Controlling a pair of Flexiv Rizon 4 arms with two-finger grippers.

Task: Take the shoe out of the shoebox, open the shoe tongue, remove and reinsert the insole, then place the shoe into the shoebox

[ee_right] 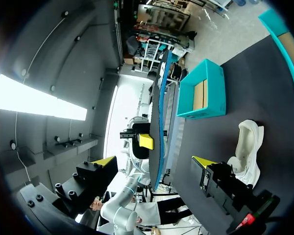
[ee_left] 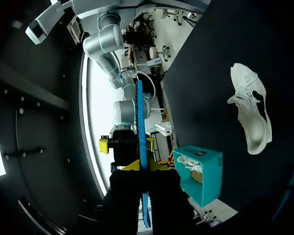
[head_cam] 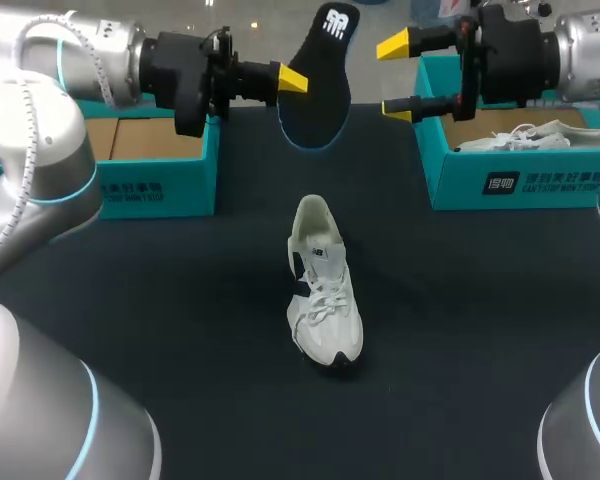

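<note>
Dark table [head_cam: 180,330], viewed from above, with both arms entering over its far part. Left gripper [head_cam: 298,82]: closed on the insole [head_cam: 318,95], gripped at its left edge and held in the air above the far middle of the table, dark face with a white mark toward the camera. The left wrist view shows the insole edge-on between the two yellow tips. Right gripper [head_cam: 397,78]: open and empty, fingers wide apart, just right of the insole and clear of it. Shoe [head_cam: 325,300]: white, upright on its sole at the table's middle, heel far, toe near, laces loose, well apart from both grippers. Left box [head_cam: 160,185]: teal, far left, brown inside, beside the left gripper. Right box [head_cam: 460,180]: teal, far right, holding a second shoe [head_cam: 525,138], also white.
</note>
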